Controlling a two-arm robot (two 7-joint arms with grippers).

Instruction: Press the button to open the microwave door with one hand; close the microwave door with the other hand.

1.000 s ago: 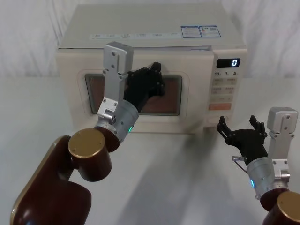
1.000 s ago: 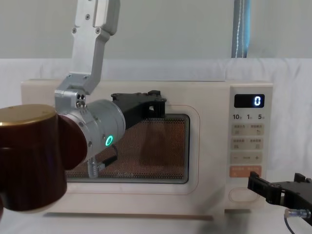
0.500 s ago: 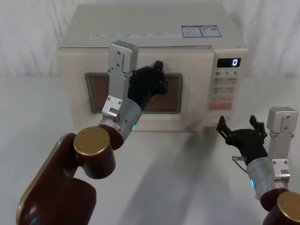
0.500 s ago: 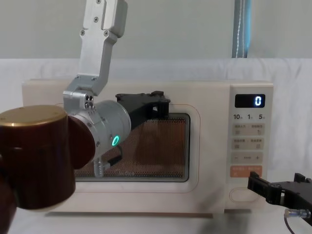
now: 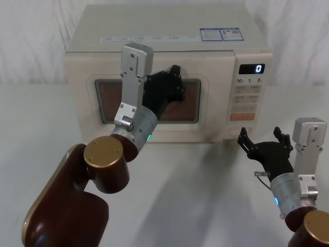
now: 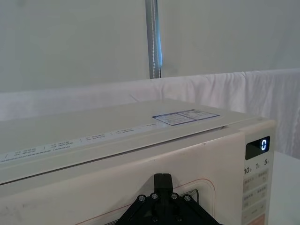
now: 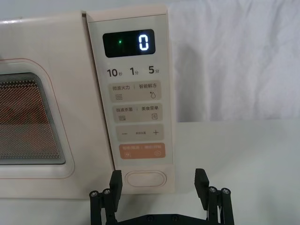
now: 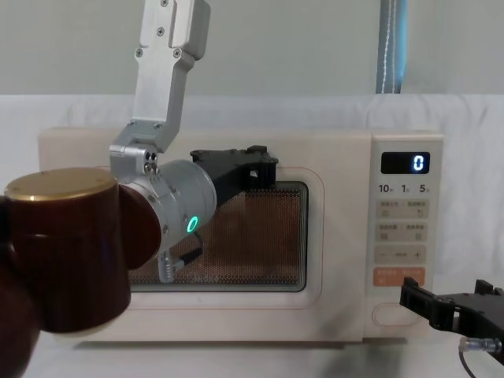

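White table [image 5: 205, 170]; left claw [image 5: 172, 82] fingertips hidden against microwave door [image 5: 200, 116].

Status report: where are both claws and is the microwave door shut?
Left claw pressed against the microwave door, door looks shut. Right claw open, low before the button, not touching. Nothing in the way.
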